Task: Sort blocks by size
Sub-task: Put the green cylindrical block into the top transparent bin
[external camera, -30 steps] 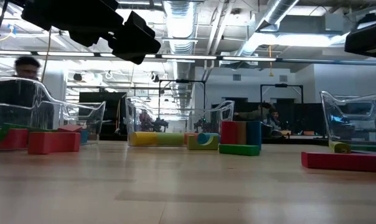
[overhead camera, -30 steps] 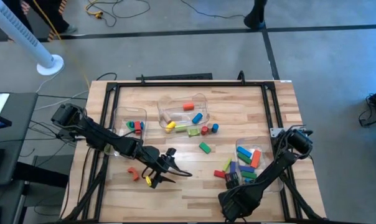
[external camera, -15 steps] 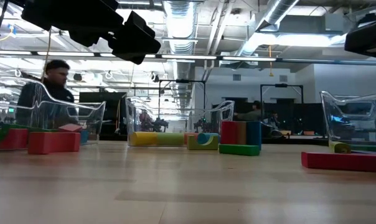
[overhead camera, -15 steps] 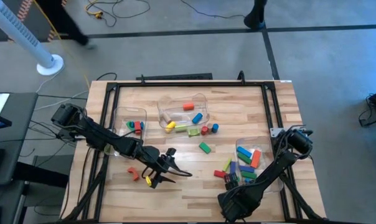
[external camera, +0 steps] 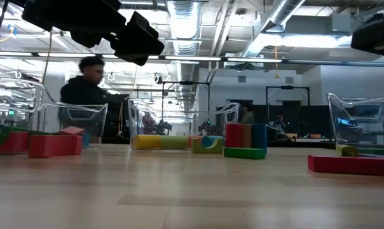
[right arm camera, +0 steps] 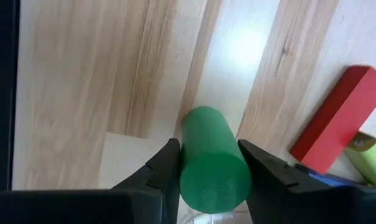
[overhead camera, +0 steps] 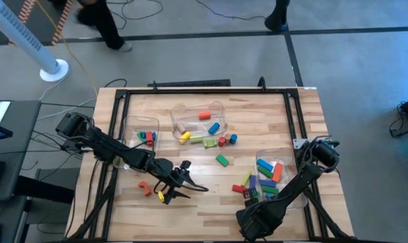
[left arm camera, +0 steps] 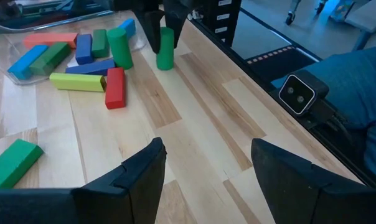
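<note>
A green cylinder block (right arm camera: 210, 155) stands upright on the table just left of the right-hand clear bin (overhead camera: 283, 162). My right gripper (right arm camera: 208, 146) points down over it and is shut on it; the left wrist view shows the same gripper (left arm camera: 164, 28) and cylinder (left arm camera: 165, 50). Beside it lie a red bar (left arm camera: 114, 87) and a yellow-green bar (left arm camera: 79, 81). My left gripper (left arm camera: 206, 168) hovers open over bare wood near the front left (overhead camera: 194, 192), with nothing between its fingers. An orange arch (overhead camera: 144, 187) lies just left of it. My right gripper pinches the green cylinder's round side (right arm camera: 189, 155) between its two fingers (right arm camera: 166, 168), one on each opposite side. The fingers come from above, pointing down along the cylinder. The cylinder is upright, its bottom end (left arm camera: 165, 65) on the table.
Three clear bins hold blocks: left (overhead camera: 128, 128), far middle (overhead camera: 178, 115) and right. Loose blocks lie mid-table: a green bar (overhead camera: 222, 160) and red and blue cylinders (overhead camera: 227, 140). A black frame (overhead camera: 190, 93) borders the table. A person (external camera: 87, 89) is beyond the far edge.
Neither arm has visibly moved in the high or low view. A person beyond the table's far edge has walked across the room toward the right.
</note>
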{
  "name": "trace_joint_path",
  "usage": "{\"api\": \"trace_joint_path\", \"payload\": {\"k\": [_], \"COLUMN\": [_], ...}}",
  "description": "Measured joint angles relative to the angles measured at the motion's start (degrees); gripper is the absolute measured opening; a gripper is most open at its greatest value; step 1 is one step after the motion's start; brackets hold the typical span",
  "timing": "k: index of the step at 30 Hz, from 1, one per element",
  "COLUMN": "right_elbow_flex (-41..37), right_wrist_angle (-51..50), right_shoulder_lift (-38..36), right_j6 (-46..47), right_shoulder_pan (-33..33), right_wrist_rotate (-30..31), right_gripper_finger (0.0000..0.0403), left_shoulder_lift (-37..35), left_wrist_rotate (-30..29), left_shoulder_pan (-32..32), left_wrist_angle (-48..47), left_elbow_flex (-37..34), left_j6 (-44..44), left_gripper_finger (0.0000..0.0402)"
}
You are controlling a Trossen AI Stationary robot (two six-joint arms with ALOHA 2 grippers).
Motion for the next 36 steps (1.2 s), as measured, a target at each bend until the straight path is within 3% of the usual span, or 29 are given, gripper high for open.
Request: {"api": "trace_joint_path", "payload": {"k": [10, 21, 36], "right_elbow_flex": [7.44, 15.14, 16.49], "right_wrist_angle": [-0.60, -0.37, 13.12], "right_shoulder_lift": [0.10, 0.08, 0.06], "right_j6": [-4.23, -19.68, -40.83], "right_shoulder_pan": [-1.98, -5.70, -11.37], "right_wrist_rotate": [10.48, 22.71, 23.76], "right_gripper_finger": [0.0161, 0.0162, 0.0162], "left_shoulder_lift": [0.00, 0.00, 0.00], "left_wrist_rotate": [0.03, 5.85, 11.10], "left_shoulder_pan": [0.00, 2.38, 5.11], "left_wrist_angle": [3.13, 8.47, 7.28], "left_elbow_flex": [0.00, 0.01, 2.87], "left_j6": [0.34, -6.31, -10.54], "left_gripper_finger": [0.0231, 0.0231, 0.0231]}}
